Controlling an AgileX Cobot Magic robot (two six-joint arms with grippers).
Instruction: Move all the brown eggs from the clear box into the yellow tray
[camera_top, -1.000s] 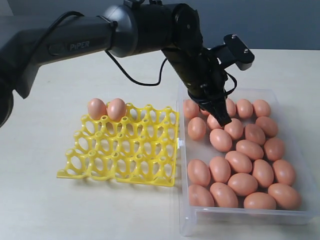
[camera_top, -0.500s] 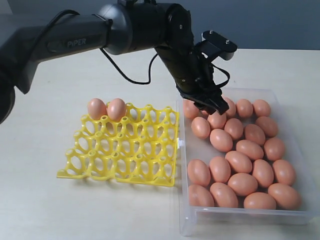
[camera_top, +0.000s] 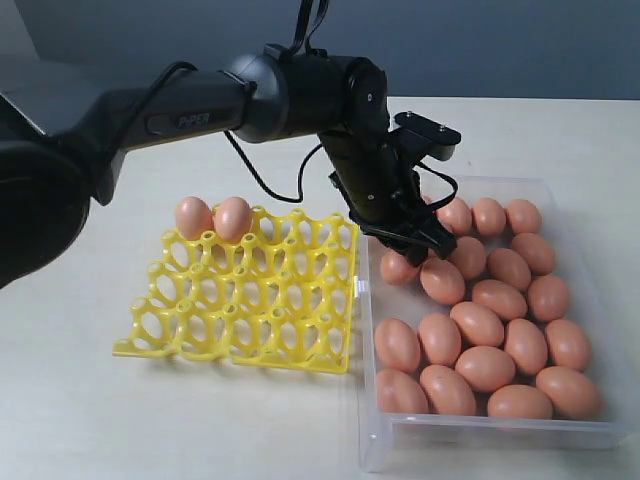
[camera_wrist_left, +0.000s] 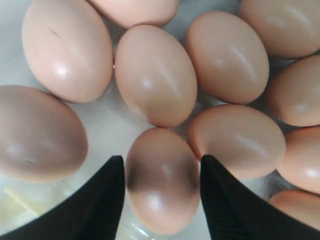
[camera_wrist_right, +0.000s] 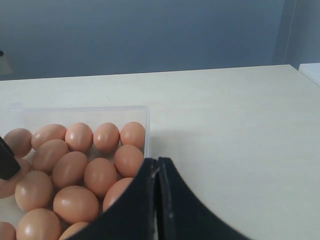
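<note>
- The brown eggs (camera_top: 477, 323) lie mostly in the clear box (camera_top: 480, 432), packed in a single layer that covers most of its bottom.
- Two more eggs (camera_top: 194, 217) sit side by side in the far left corner cups of the yellow tray (camera_top: 250, 300); the rest of its cups are bare.
- The tray lies flat on the counter (camera_top: 100, 420), just beside the box's left wall in the exterior view.
- One egg (camera_wrist_left: 160, 185) lies near the box wall that faces the tray, toward the far end. It has neighbours close around it.
- The left end effector (camera_wrist_left: 161, 160) reaches down into the box. Its two black fingers (camera_wrist_left: 112, 200) are open on opposite sides of that egg, not yet grasping it.
- Whether this egg rests on the box bottom or is raised off it, I cannot tell.
- The left arm (camera_top: 200, 105) stretches in from the left and crosses above the tray's far edge.
- The right end effector (camera_wrist_right: 157, 161) is clenched, finger against finger, with nothing between them. It hangs above the counter near one corner of the box.
</note>
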